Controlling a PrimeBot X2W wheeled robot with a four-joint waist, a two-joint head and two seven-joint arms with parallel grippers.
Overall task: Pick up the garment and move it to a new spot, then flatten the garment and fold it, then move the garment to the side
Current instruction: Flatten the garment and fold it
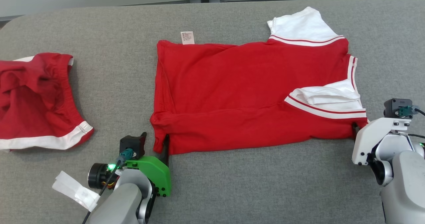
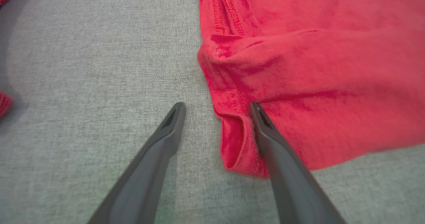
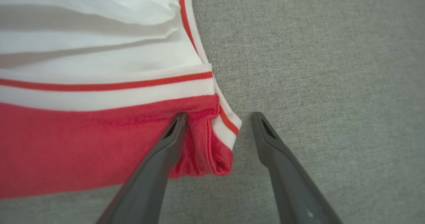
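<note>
Two garments lie on one grey table (image 1: 99, 28): one red shirt (image 1: 239, 94) and one pair of red shorts (image 1: 36, 101); the shirt has two white sleeves, one at its far side (image 1: 302, 24) and one at its near side (image 1: 328, 96); it has also one small white label (image 1: 187, 38); there are two grippers, one left gripper (image 2: 215, 106) and one right gripper (image 3: 219, 116); each has two dark fingers (image 2: 159, 144), four together; one white strip of paper (image 1: 74, 189) is beside the left arm.

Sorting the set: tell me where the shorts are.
In the head view, the shorts lie at the far left of the table, left of the shirt.
</note>
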